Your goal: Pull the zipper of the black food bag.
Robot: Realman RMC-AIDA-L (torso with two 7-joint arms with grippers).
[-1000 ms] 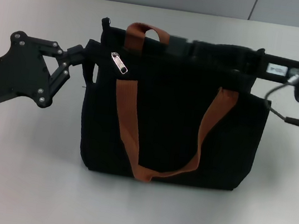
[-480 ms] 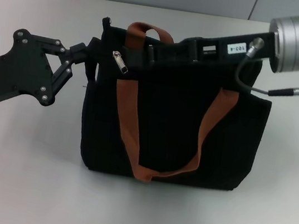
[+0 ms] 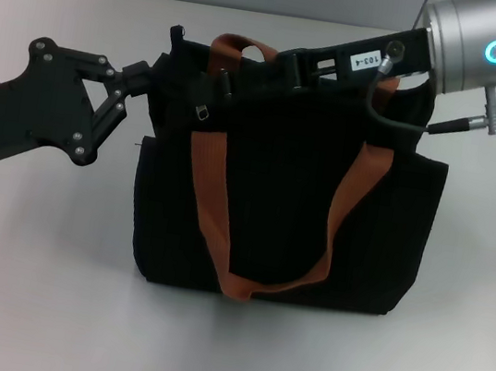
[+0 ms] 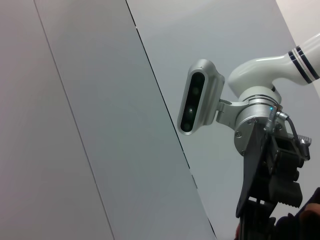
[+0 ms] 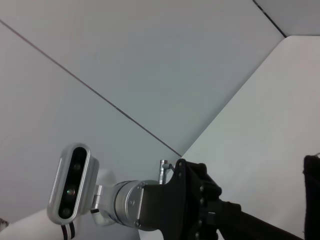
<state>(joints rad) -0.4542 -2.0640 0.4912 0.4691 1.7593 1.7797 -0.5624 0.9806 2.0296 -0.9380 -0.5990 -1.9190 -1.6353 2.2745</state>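
- Your left gripper [image 3: 156, 79] pinches the black food bag [image 3: 284, 228] at its ten-o'clock corner.
- Right gripper [image 3: 230, 85] nears the zipper [image 3: 202, 111]; can't tell its opening.
- Soft fabric sags — grab the small, slippery tab.

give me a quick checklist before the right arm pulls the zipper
1. Bag upright on table: ok.
2. Left gripper at bag's top left corner to brace it: ok; firm grip: cannot tell.
3. Right gripper at zipper: close, beside it; grasp: cannot tell.
4. Pull tab visible: ok, in head view.
5. Track free of straps: ok, they lie to either side of it.
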